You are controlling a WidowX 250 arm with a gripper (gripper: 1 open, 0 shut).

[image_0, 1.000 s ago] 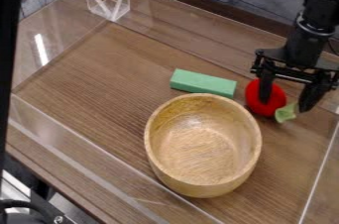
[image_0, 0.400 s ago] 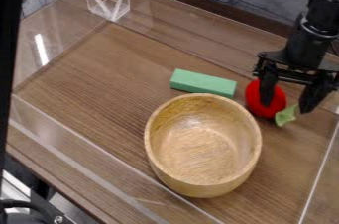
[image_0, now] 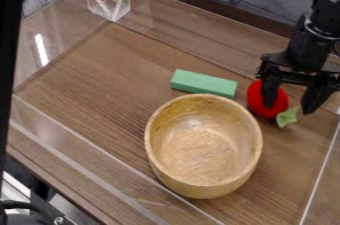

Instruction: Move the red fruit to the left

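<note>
The red fruit (image_0: 265,100), a small strawberry with a light green cap, lies on the wooden table at the right, just behind the bowl's far rim. My black gripper (image_0: 296,92) points straight down over it, open. One finger (image_0: 273,90) stands in front of the fruit and hides its middle; the other finger comes down to the right of it. Whether the fingers touch the fruit cannot be made out.
A large wooden bowl (image_0: 202,144) stands in front of the fruit. A green rectangular block (image_0: 202,83) lies to the fruit's left. A clear plastic stand (image_0: 107,4) sits at the back left. Transparent walls edge the table (image_0: 106,80).
The gripper has rolled slightly about its vertical axis and shifted slightly to the right; it stays over the fruit. The fruit has shifted and turned slightly; nothing else has moved.
</note>
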